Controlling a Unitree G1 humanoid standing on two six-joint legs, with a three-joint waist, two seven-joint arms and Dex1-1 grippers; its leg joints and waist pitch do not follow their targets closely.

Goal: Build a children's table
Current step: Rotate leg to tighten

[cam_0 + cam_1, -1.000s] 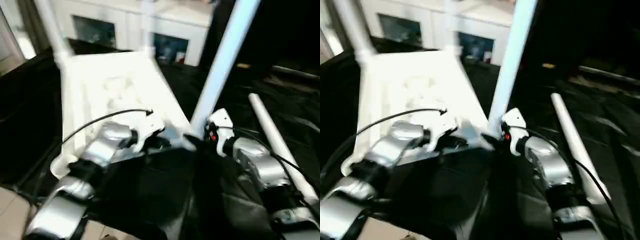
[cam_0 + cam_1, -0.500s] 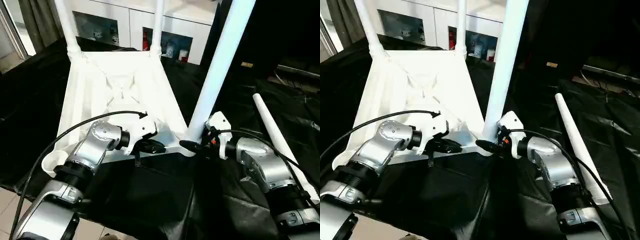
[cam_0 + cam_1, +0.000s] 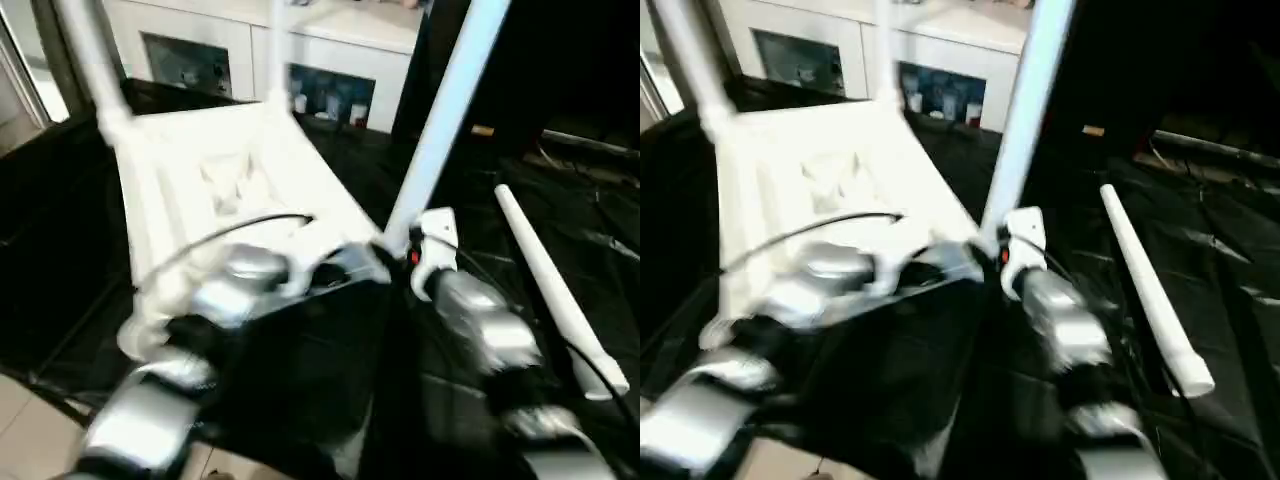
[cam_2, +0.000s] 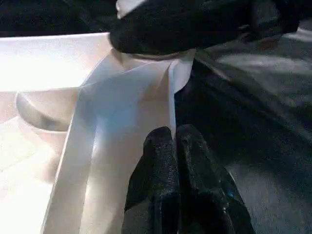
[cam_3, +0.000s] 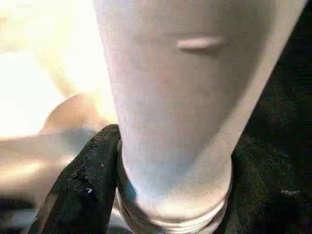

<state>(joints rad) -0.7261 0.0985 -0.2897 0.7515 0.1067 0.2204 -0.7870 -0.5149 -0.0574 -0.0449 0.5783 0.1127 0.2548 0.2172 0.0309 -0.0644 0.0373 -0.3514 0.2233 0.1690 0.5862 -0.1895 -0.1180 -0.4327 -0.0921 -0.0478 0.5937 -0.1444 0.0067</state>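
The children's table top [image 3: 230,170] lies upside down on black cloth, ribbed side up. Two legs [image 3: 90,60] stand in its far corners. A third leg [image 3: 440,130] rises from the near right corner. My right gripper [image 3: 395,250] is shut on this leg just above its collared foot [image 5: 175,195], one black finger [image 5: 83,195] hugging the collar. My left gripper [image 4: 174,134] is shut on the top's near rim [image 4: 131,97], the thin edge between its fingers, beside that corner. A fourth leg [image 3: 550,285] lies loose on the cloth to the right.
Black cloth [image 3: 560,180] covers the work surface. A white cabinet [image 3: 330,60] with glass doors stands behind the table. Pale floor tiles [image 3: 30,440] show at the near left, past the cloth's edge.
The head view has swung and blurred. Both grippers stay at the near right corner, the right one still around the leg's foot, the left one still shut on the rim.
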